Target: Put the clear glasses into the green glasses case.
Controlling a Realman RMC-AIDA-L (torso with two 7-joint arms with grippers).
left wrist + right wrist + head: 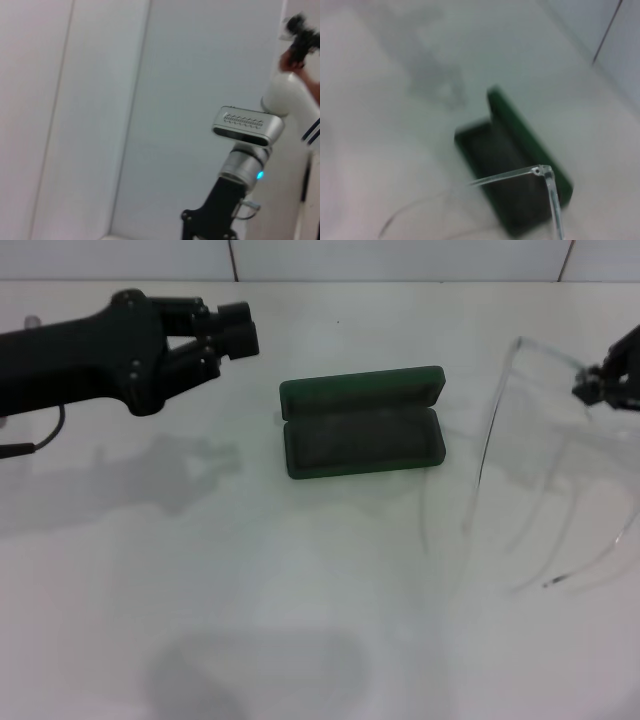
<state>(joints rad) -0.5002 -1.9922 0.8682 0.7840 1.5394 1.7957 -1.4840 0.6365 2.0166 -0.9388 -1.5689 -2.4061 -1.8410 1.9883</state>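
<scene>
The green glasses case (362, 423) lies open on the white table (250, 570), its lid folded back on the far side and the dark lining facing up. To the right of the case, the right gripper (606, 383) is closed on the clear glasses (510, 440), holding them lifted above the table. The left gripper (232, 332) hovers to the left of the case, fingers part open and holding nothing.

White table (300, 590); tiled wall (400, 258) behind
</scene>
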